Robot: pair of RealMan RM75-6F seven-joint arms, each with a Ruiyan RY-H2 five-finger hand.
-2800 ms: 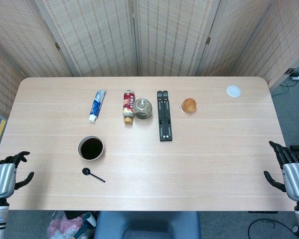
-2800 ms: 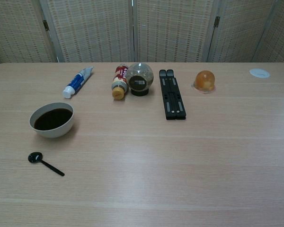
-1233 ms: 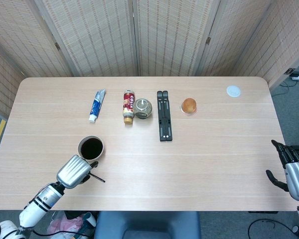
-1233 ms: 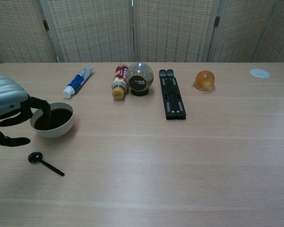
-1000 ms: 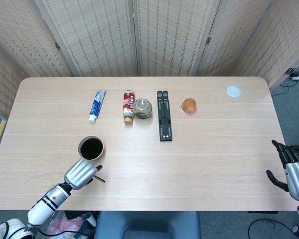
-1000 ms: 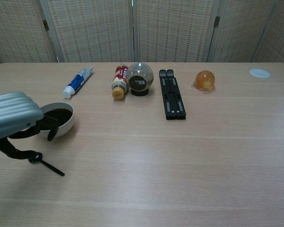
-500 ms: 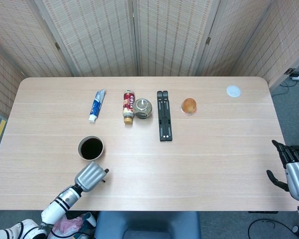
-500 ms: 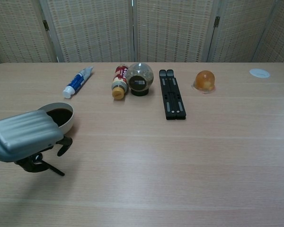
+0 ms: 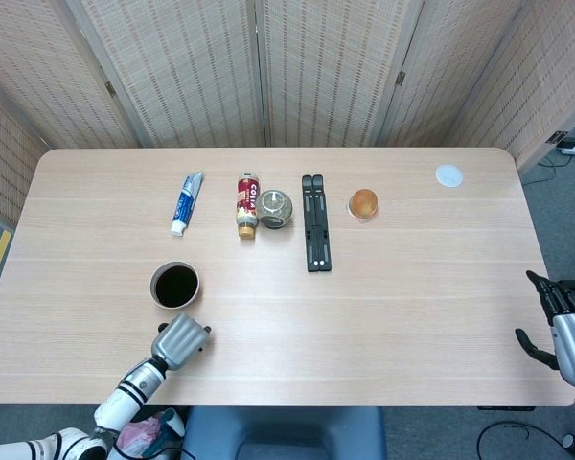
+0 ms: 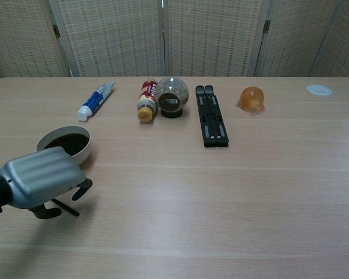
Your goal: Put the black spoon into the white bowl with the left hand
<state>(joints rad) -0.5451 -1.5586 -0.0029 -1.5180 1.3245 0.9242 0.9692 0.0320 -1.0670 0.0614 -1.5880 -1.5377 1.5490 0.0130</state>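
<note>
The white bowl (image 9: 154,286) holds dark liquid and stands at the front left of the table; in the chest view the bowl (image 10: 86,151) is just behind my left hand. My left hand (image 9: 180,340) is down on the table right in front of it, over the black spoon. Only the spoon's thin handle (image 10: 68,208) sticks out from under the hand (image 10: 41,177), lying flat on the wood. Dark fingers curl down on either side of it; the contact is hidden. My right hand (image 9: 562,329) hangs off the table's right edge, fingers spread, holding nothing.
Along the back stand a toothpaste tube (image 9: 185,203), a lying bottle (image 9: 247,205), a round glass jar (image 9: 276,208), a black folding stand (image 9: 314,235), an orange ball (image 9: 363,202) and a white lid (image 9: 448,174).
My left hand came in from the table's left edge, swung past the bowl, and settled low over the spoon's head. The spoon's handle lies where it did. The right hand barely moved.
</note>
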